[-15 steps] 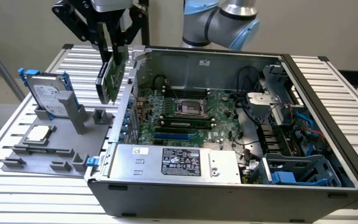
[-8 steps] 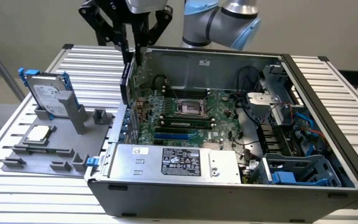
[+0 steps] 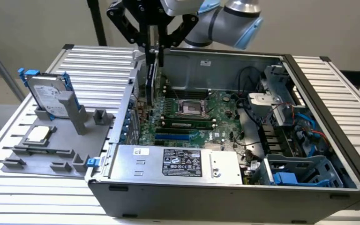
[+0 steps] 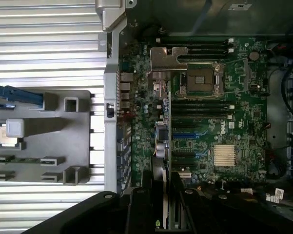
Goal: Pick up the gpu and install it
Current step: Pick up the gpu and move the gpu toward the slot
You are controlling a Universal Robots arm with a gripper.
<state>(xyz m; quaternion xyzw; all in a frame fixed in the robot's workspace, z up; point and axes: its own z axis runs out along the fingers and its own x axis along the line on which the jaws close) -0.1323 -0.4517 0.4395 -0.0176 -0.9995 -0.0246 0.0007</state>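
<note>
Nearest the wrist camera: the gripper [image 4: 163, 195], jaws clamped from both faces on the upper edge of the gpu [image 3: 150, 79]. Just past the fingertips, the card itself, hanging edge-on above the motherboard [image 3: 221, 117], over the side bordering the port wall [image 3: 130, 101] of the case. Not seated in anything. Clearance between the lower edge and the motherboard impossible to tell.

Risks, judged from this pose:
- **Grip:** a narrow hold on a long hanging card, so likely to pivot or slip between the jaws under any sideways knock.
- **Far end:** what looks like the silver bracket [image 4: 168, 56], liable to snag on the port wall or scrape components along that side of the motherboard if lowered as held.
- **Slots:** farther in, the expansion slots [image 3: 176, 137] lying flat along the motherboard. No mating with them from a descent at this angle, and a real chance of a chipped edge connector or a gouged slot.
- **Cables:** farthest, at the opposite side of the motherboard, loose cables [image 3: 255, 77], a hazard only on a wide swing.

Seems to stand close to upright:
- long axis running from the jaws roughly level across the motherboard
- bracket end apparently level with the rest
- thin edge turned to both cameras
- apparently not yet lined up with the slots
</note>
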